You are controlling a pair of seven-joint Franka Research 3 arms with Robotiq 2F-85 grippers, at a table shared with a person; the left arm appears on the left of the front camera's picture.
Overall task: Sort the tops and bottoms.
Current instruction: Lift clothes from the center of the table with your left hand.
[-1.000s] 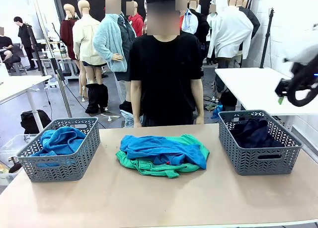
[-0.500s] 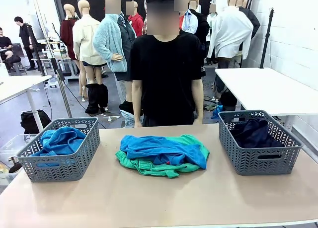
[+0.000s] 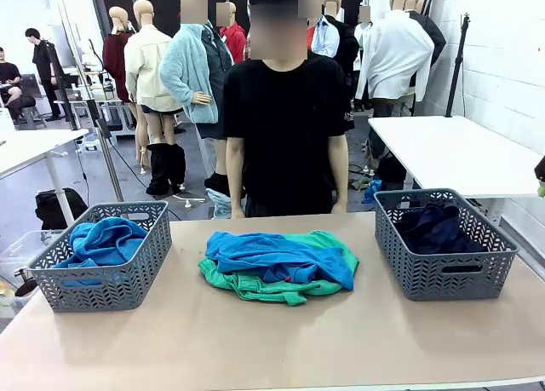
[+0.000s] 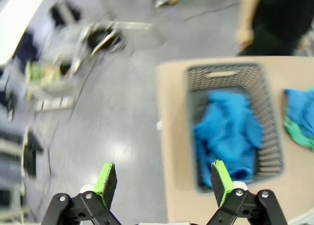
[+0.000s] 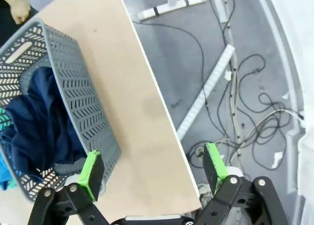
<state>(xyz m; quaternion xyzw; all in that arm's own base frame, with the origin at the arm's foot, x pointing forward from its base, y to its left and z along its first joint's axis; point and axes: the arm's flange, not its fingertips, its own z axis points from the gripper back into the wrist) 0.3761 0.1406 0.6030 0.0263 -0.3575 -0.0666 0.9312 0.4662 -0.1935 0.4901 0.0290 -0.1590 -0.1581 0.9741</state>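
Blue shirt [image 3: 285, 256] lies over green shorts [image 3: 247, 287], long axis left-right; left hand [image 4: 163, 181] and right hand [image 5: 153, 170] released, empty.

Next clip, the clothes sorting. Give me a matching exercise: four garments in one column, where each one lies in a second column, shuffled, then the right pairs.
Garments
1. navy trousers
2. green shorts
3. blue shirt with the red label
4. other blue shirt

Places
A. in the left grey basket
B. on the table, lying over another garment
C. in the right grey basket
D. on the table, under another garment

Pairs: 1-C, 2-D, 3-B, 4-A
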